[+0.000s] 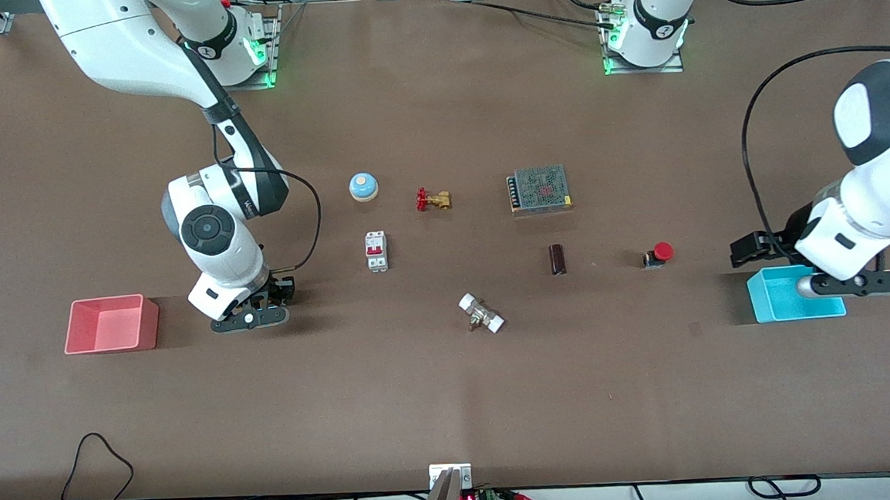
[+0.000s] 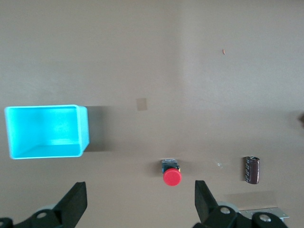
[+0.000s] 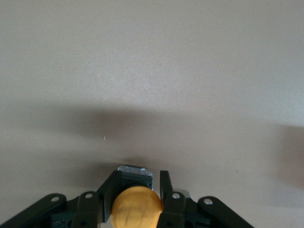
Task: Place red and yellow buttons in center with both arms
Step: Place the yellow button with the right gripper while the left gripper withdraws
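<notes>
The red button (image 1: 659,253) lies on the brown tabletop toward the left arm's end; it also shows in the left wrist view (image 2: 172,175). My left gripper (image 1: 853,284) hangs over the blue bin, open and empty, its fingers spread wide in the left wrist view (image 2: 141,190). My right gripper (image 1: 252,317) is low over the table beside the red bin. In the right wrist view it (image 3: 137,183) is shut on the yellow button (image 3: 137,209), fingers on its black body. The yellow button is hidden in the front view.
A red bin (image 1: 109,323) sits at the right arm's end, a blue bin (image 1: 784,299) at the left arm's end. Mid-table lie a bell (image 1: 363,186), brass valve (image 1: 433,200), circuit breaker (image 1: 376,250), power supply (image 1: 539,189), dark cylinder (image 1: 558,259) and white-ended fitting (image 1: 481,313).
</notes>
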Robot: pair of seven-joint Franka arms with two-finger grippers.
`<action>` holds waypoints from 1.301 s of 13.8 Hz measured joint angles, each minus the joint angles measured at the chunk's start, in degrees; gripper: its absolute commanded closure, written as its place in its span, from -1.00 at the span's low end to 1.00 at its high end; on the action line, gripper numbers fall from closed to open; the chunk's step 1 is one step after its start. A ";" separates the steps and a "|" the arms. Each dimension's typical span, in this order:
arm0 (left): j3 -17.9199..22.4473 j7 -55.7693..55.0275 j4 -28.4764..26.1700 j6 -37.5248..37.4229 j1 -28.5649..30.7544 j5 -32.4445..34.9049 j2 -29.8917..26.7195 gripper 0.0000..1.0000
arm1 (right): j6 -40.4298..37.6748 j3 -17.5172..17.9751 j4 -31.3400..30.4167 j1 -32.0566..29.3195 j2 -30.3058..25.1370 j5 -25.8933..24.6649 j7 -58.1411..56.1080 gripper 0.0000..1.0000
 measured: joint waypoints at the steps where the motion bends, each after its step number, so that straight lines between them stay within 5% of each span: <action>1: 0.16 -0.07 1.97 -2.31 -0.01 0.10 -0.02 -1.00 | -0.01 0.00 -0.04 0.26 0.02 0.00 0.26 0.74; 3: 2.93 -0.08 4.31 -4.85 -1.41 0.16 -0.38 -1.00 | -0.03 0.01 -0.61 0.70 0.02 -0.01 1.17 0.74; 6: 13.20 -0.07 4.95 -7.15 -7.86 -3.69 -3.01 -1.00 | -0.03 0.03 -1.03 1.58 -0.05 -0.50 2.81 0.74; 8: 14.92 -0.06 4.76 -7.62 -8.03 -5.10 -5.26 -1.00 | -0.03 0.03 -1.05 1.89 -0.05 -0.50 3.00 0.62; 11: 15.43 1.88 3.50 -8.15 -7.97 -5.18 -8.58 -1.00 | -0.03 0.02 -1.06 1.91 -0.05 -0.51 3.13 -0.09; 16: 15.04 2.39 -3.39 -8.63 -8.23 -5.18 -14.13 -1.00 | -0.02 0.05 -1.58 1.94 0.01 -0.51 3.46 -0.31; 18: 15.01 2.42 -5.19 -8.43 -8.30 -5.18 -15.18 -1.00 | 0.08 0.05 -1.57 1.94 0.00 -0.51 3.48 -1.00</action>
